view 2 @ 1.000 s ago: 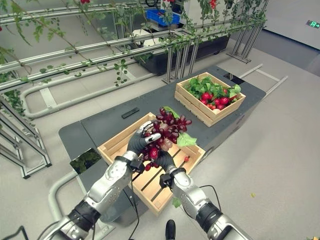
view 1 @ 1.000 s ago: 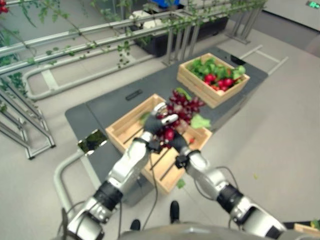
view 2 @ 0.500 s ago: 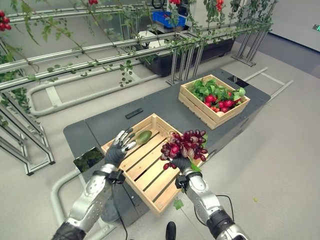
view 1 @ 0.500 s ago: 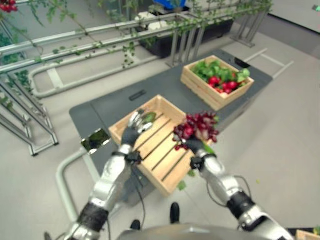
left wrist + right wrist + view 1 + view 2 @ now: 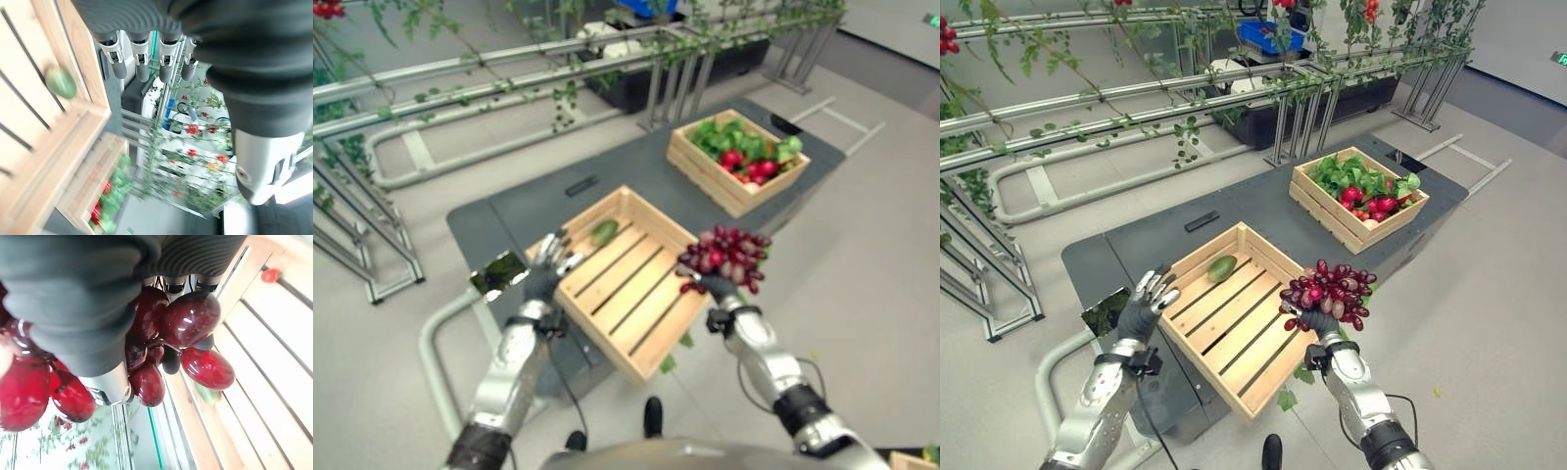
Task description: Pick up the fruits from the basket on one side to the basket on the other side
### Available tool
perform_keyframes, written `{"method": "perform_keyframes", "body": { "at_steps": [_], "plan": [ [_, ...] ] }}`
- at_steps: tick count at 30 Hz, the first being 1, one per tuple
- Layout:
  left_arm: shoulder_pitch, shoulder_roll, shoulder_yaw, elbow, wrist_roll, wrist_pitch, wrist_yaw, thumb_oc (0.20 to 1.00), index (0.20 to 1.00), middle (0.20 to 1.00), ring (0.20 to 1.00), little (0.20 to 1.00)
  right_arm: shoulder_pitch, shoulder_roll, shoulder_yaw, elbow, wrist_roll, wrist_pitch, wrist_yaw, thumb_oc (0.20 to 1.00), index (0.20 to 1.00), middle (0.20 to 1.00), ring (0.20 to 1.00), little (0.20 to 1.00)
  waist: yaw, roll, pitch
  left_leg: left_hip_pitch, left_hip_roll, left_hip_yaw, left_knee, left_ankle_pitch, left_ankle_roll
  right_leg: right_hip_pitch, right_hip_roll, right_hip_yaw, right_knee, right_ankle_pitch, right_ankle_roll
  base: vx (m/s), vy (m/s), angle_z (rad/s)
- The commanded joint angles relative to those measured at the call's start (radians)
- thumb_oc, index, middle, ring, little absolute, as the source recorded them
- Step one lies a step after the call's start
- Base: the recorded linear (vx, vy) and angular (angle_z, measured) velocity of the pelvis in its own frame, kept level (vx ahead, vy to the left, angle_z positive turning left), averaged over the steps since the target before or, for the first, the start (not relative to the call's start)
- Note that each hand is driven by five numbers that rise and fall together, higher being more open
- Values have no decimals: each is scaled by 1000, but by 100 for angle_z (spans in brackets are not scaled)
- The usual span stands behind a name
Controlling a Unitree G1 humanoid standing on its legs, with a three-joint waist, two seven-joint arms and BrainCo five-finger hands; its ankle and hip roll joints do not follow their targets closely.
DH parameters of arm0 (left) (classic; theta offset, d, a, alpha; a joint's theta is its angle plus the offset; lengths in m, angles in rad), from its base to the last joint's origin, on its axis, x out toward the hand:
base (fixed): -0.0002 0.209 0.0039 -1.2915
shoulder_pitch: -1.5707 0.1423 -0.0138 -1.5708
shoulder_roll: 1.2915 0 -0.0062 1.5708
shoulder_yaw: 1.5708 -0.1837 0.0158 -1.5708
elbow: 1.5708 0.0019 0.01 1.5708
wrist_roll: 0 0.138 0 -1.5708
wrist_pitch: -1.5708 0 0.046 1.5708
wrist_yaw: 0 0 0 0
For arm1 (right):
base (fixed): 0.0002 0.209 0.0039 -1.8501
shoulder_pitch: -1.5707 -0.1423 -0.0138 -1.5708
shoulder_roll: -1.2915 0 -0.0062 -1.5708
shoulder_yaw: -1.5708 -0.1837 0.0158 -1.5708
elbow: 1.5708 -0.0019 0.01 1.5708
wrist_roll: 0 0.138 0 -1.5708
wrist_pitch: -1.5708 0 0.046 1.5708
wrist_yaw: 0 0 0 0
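Note:
A bunch of dark red grapes [image 5: 729, 257] hangs in the air over the right edge of the near wooden crate [image 5: 651, 230], and my right hand [image 5: 716, 287] is shut on it from below. In the right wrist view the grapes [image 5: 188, 318] bulge past the curled fingers. One green fruit [image 5: 604, 232] lies in the near crate's far corner, and a small red fruit [image 5: 270, 275] lies on a slat. The far crate [image 5: 705, 181], at the table's right end, holds green leaves and red fruits. My left hand [image 5: 546, 269] hovers open at the near crate's left edge, fingers [image 5: 142, 66] straight.
Both crates stand on a dark grey table [image 5: 529, 211] with a small black object [image 5: 576, 185] on it. Metal rails with vines [image 5: 509, 78] run behind. A shiny plate [image 5: 496, 275] sits at the table's left corner. Bare floor lies to the right.
My left hand let go of the grapes and drew back left to the crate's edge. My right hand carried the bunch rightward, off the near crate's middle to its right edge.

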Motion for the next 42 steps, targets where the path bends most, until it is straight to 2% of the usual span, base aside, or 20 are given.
{"method": "perform_keyframes", "body": {
  "at_steps": [1,4,5,8,9,10,11,13,15,16,17,18,21,24,26,29,30,33,38,42],
  "plan": [
    [15,35,14,69,150,-41,-14,1000,1000,1000,1000,1000,-15,-40,-106,-131,-26,-114,5,200,200,200,200,200,28,-12,-13,-16,-62,-12,-1,-64,50,108,1,-27,5,-145,98,-18,36,0],
    [23,34,10,241,244,-19,-4,1000,1000,1000,1000,1000,28,-52,-139,-159,-24,-120,10,200,200,200,200,200,22,-11,-10,-16,-65,-8,-1,-62,54,107,-1,-23,5,-140,101,-23,41,-1],
    [19,32,8,247,245,-23,-3,1000,1000,1000,1000,1000,29,-53,-140,-160,-24,-119,10,200,200,200,200,200,24,-10,-9,-15,-65,-8,-1,-62,54,108,-1,-22,5,-140,101,-32,48,-1],
    [17,24,2,485,409,0,26,1000,1000,1000,1000,1000,109,-67,-186,-228,-35,-128,23,200,200,200,200,200,9,-8,-4,-18,-71,2,-1,-59,60,104,-4,-15,6,-130,108,-27,57,-4],
    [17,24,2,486,409,-1,26,1000,1000,1000,1000,1000,109,-67,-186,-228,-35,-128,23,200,200,200,200,200,9,-7,-4,-18,-71,2,-1,-59,60,104,-4,-15,6,-130,108,-33,73,-5],
    [4,-1,11,666,454,28,47,1000,1000,1000,1000,1000,144,-68,-199,-245,-36,-131,26,200,200,200,200,200,-1,-8,-2,-18,-74,9,-1,-57,64,99,-6,-8,8,-124,111,-24,46,-7],
    [-1,-3,10,674,455,24,49,1000,1000,1000,1000,1000,144,-69,-200,-247,-36,-130,25,200,200,200,200,200,0,-7,-2,-18,-74,9,-1,-58,64,99,-6,-7,9,-124,111,-44,93,-9],
    [-29,-37,41,925,516,53,101,1000,1000,1000,1000,1000,205,-57,-214,-290,-23,-133,36,200,200,200,200,200,-15,-9,2,-19,-80,24,-1,-57,70,89,-8,8,14,-114,118,-43,88,-7],
    [-32,-50,61,1001,513,63,112,1000,1000,1000,1000,1000,222,-54,-218,-303,-12,-131,40,200,200,200,200,200,-19,-9,4,-21,-81,28,-1,-55,72,85,-8,13,15,-111,119,-43,67,-12],
    [-40,-64,124,1149,499,91,116,1000,1000,1000,1000,1000,250,-47,-225,-335,-1,-129,47,200,200,200,200,200,-28,-10,10,-27,-85,34,-1,-51,75,74,-11,28,17,-102,123,-38,57,-28],
    [-42,-64,124,1152,499,89,116,1000,1000,1000,1000,1000,251,-47,-225,-337,-1,-128,47,200,200,200,200,200,-28,-10,10,-27,-85,35,-1,-51,75,73,-11,29,18,-102,123,-75,127,-25],
    [-43,-59,110,1197,592,107,119,1000,1000,1000,1000,1000,264,-53,-228,-353,-10,-128,48,200,200,200,200,200,-38,-7,17,-34,-90,43,-1,-49,77,60,-16,41,17,-92,129,-35,71,-23],
    [-45,-58,102,1185,609,101,126,1000,1000,1000,1000,1000,267,-62,-227,-374,-16,-129,44,200,200,200,200,200,-44,-2,28,-47,-95,55,-1,-46,81,40,-17,58,18,-75,135,-91,98,-13],
    [-49,-41,81,1140,613,76,146,1000,1000,1000,1000,1000,244,-69,-218,-383,-15,-139,34,200,200,200,200,200,-46,4,64,-88,-85,95,-1,-26,86,-17,-20,86,18,-31,158,-197,51,-30],
    [-52,-27,87,1128,615,77,152,1000,1000,1000,1000,1000,222,-65,-198,-383,-17,-142,36,200,200,200,200,200,-24,3,76,-106,-49,160,-1,-14,74,-28,-43,0,16,-22,173,-161,-38,-59],
    [-61,-17,87,1121,620,79,161,1000,1000,1000,1000,1000,218,-68,-190,-394,-21,-144,40,200,200,200,200,200,-17,1,76,-112,-43,185,-1,-8,70,-8,-42,-16,24,-36,171,-104,18,-106],
    [-88,-11,76,1117,623,82,166,1000,1000,1000,1000,1000,232,-74,-192,-408,-19,-148,46,200,200,200,200,200,-20,1,66,-125,-42,196,-1,-4,72,30,-38,8,38,-75,159,-133,32,-69],
    [-120,5,70,1094,621,86,173,1000,1000,1000,1000,1000,246,-77,-202,-427,-18,-152,45,200,200,200,200,200,-7,-4,29,-170,-18,249,-1,13,63,93,-58,15,42,-127,156,-157,-8,-30],
    [-150,14,55,1058,617,93,169,1000,1000,1000,1000,1000,247,-81,-205,-429,-21,-137,39,200,200,200,200,200,16,-22,-19,-221,7,338,7,33,55,171,-106,10,51,-130,170,-96,-26,-53],
    [-160,8,49,1049,608,94,170,1000,1000,1000,1000,1000,245,-76,-201,-418,-19,-124,34,200,200,200,200,200,25,-38,-34,-242,6,388,12,42,55,186,-118,-6,49,-113,180,-104,-20,-81]
  ]
}}
